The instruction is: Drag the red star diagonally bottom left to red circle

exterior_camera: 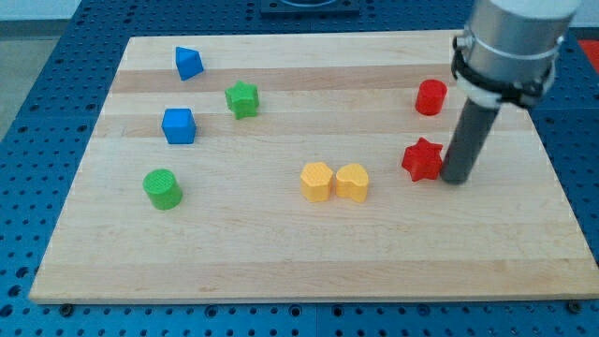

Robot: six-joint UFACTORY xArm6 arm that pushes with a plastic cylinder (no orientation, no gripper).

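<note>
My tip (456, 180) sits just right of the red star (422, 159); the tool grips nothing.

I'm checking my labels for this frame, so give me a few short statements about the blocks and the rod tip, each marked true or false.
1. My tip is just to the view's right of the red star block. True.
2. The red circle block lies toward the view's bottom from the red star block. False: it lies toward the view's top.
3. The two yellow blocks sit side by side. True.
4. The green circle block sits beside the red circle block. False: it is far toward the view's left.
</note>
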